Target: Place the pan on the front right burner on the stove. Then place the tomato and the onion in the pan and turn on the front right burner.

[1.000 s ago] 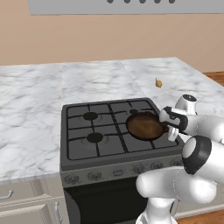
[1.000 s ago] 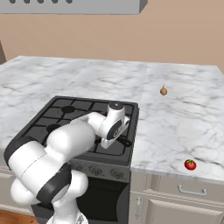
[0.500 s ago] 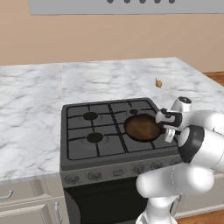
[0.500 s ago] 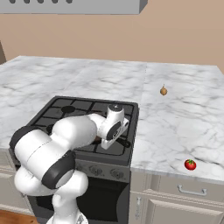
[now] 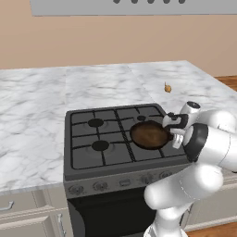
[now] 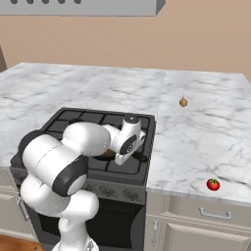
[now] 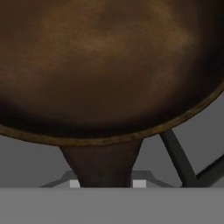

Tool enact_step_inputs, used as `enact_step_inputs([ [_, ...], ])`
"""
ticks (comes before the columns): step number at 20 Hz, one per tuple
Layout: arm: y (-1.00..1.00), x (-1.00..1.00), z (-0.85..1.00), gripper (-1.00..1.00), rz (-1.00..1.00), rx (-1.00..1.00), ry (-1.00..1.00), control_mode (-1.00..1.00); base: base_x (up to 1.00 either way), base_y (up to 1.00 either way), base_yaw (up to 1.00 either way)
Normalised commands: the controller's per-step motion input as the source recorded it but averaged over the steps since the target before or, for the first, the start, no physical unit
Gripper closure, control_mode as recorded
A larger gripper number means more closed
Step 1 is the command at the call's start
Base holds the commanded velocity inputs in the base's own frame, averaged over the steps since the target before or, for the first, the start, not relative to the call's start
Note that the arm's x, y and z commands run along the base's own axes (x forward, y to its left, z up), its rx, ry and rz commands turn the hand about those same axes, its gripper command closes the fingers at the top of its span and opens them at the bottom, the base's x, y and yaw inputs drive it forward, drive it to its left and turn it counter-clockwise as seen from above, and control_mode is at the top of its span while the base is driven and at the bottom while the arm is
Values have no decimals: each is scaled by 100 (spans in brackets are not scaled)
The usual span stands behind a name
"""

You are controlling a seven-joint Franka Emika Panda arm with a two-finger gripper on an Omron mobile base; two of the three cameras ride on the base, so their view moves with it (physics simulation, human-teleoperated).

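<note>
End effector (image 5: 175, 132) clenched on pan (image 5: 149, 134) handle, pan over stove (image 5: 83, 164) front right corner. Onion (image 6: 183, 102) mid worktop (image 6: 206, 142); tomato (image 6: 213, 184) nr front edge.

A dark brown pan (image 7: 105, 61) with a lighter rim is seen above dark grey stove (image 5: 88, 159) and black grates. The counter (image 6: 206, 142) is veined white-grey marble; tomato (image 6: 213, 184) red, onion (image 6: 183, 102) tan.

We see open desk (image 6: 206, 142) around the onion (image 6: 183, 102) and tomato (image 6: 213, 184), well apart; the pan (image 5: 149, 134) covers the stove's (image 5: 111, 139) front right.
</note>
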Motion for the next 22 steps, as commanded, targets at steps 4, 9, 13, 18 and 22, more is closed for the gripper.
enact_step_inputs([
  [4,0,19,-11,100,0,0,0,-100,0,0,0],
  [9,0,13,-19,100,1,0,0,-100,0,0,0],
  [13,-14,1,-25,100,3,0,0,-100,0,0,0],
  [18,-19,-7,-21,-100,1,0,0,-100,0,0,0],
  [22,-21,-18,-15,-100,0,0,0,-100,0,0,0],
])
